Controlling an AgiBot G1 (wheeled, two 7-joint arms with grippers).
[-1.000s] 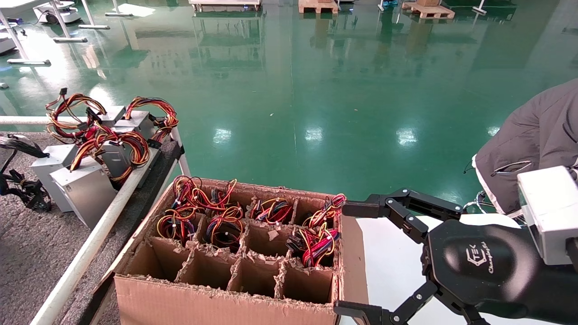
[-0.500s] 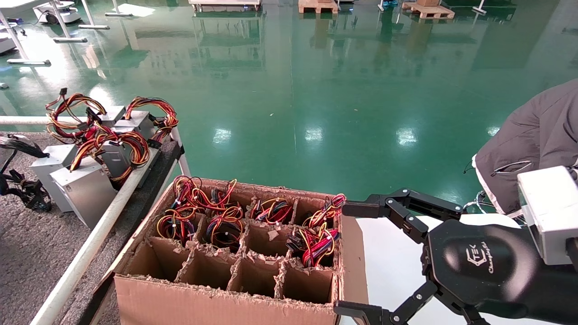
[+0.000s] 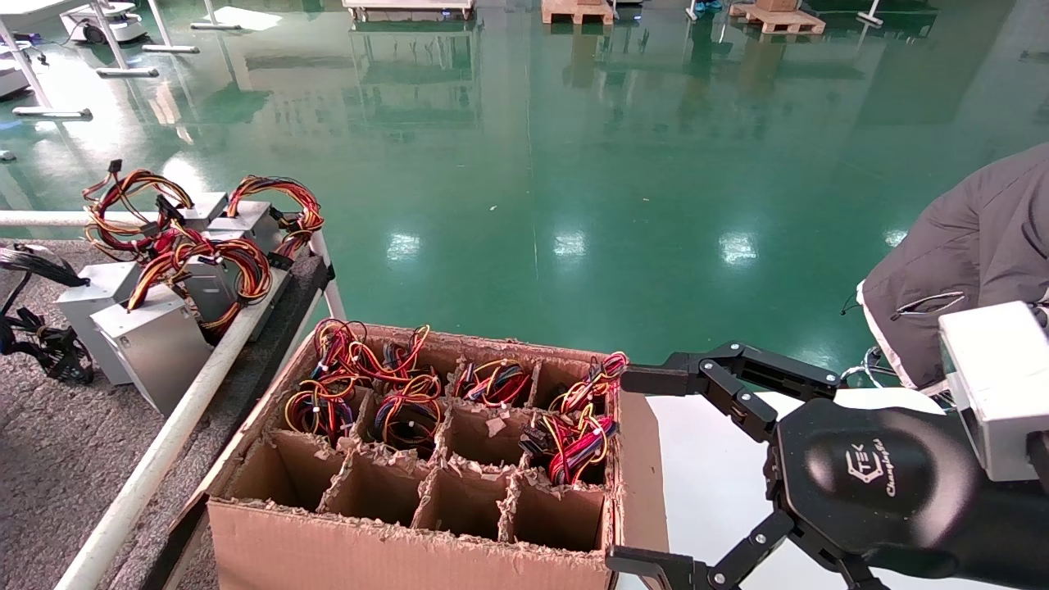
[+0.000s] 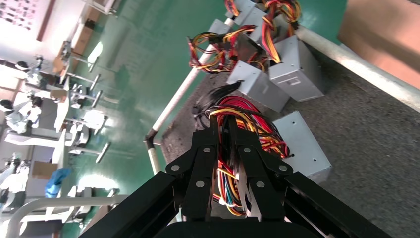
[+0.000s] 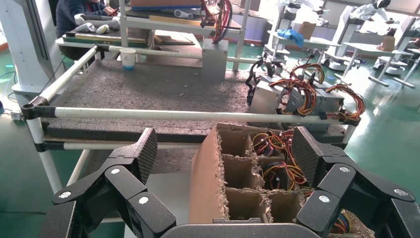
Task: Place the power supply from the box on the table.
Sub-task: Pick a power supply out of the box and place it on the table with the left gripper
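- Right gripper (image 3: 643, 471) spread wide, nothing held, just beside the box (image 3: 393, 541) on its right.
- Left gripper (image 4: 231, 144) clamped on a wire bundle (image 4: 237, 111) above the table (image 4: 376, 124).
- Power supply (image 4: 302, 146) lying on the carpet beneath.
- More wired units (image 3: 492, 381) sitting in the far cells.

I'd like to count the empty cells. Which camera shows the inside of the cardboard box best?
The head view: it looks down into the box, showing the whole grid, with empty cells nearest and wire bundles farther back. The right wrist view sees only one end, framed by the open right pincer. The left wrist view catches just a brown corner.
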